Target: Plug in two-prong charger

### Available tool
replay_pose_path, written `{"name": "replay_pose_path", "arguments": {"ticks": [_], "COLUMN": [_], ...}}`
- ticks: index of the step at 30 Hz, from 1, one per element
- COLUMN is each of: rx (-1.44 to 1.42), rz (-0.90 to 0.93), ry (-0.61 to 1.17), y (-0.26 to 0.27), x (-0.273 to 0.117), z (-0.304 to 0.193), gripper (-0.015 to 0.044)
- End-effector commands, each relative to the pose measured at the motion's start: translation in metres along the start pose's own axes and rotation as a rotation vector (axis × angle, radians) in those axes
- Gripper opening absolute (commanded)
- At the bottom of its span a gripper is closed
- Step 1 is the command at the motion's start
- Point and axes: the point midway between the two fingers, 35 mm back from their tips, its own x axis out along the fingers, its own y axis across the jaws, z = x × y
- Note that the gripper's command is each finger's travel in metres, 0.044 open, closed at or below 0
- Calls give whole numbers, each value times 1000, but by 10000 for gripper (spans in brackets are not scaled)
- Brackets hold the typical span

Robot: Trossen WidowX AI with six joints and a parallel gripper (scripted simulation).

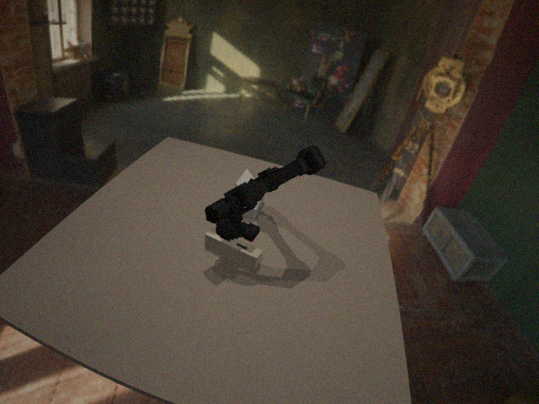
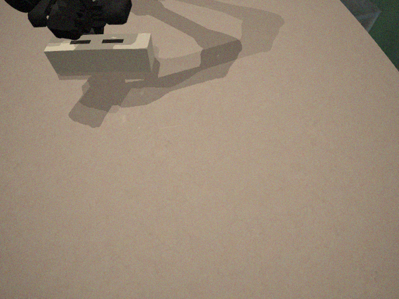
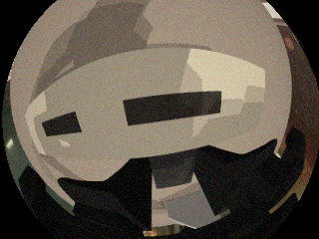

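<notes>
The pale power strip (image 1: pixel 232 253) (image 2: pixel 101 61) (image 3: pixel 100 100) lies on the table, with two dark openings showing in its top face in the exterior view and the wrist view. My gripper (image 3: pixel 166 143) is shut on a dark grey block, the charger (image 3: pixel 172 174), between its fingers in the wrist view. The fingers are close to the strip's long edge on the arm's side, and the charger's outline meets that edge in this view. The prongs are hidden, and I cannot tell whether they touch or enter the strip. In the top and exterior views the dark arm hides the charger.
A pale angular object (image 1: pixel 247 176) stands behind the arm, partly covered by it. A blue-grey surface (image 3: pixel 191 209) shows beyond the fingers in the wrist view. The arm's shadows fall across the table (image 1: pixel 130 304) (image 2: pixel 225 193) and the strip.
</notes>
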Motion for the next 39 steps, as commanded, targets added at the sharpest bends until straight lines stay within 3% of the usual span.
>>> {"name": "replay_pose_path", "arguments": {"ticks": [1, 4, 21, 39], "rx": [-2, -2, -2, -8], "rz": [-1, -1, -1, 1], "ry": [-2, -2, -2, -13], "y": [0, 0, 0, 0], "x": [0, 0, 0, 0], "z": [1, 1, 1, -4], "gripper": [0, 0, 440, 440]}}
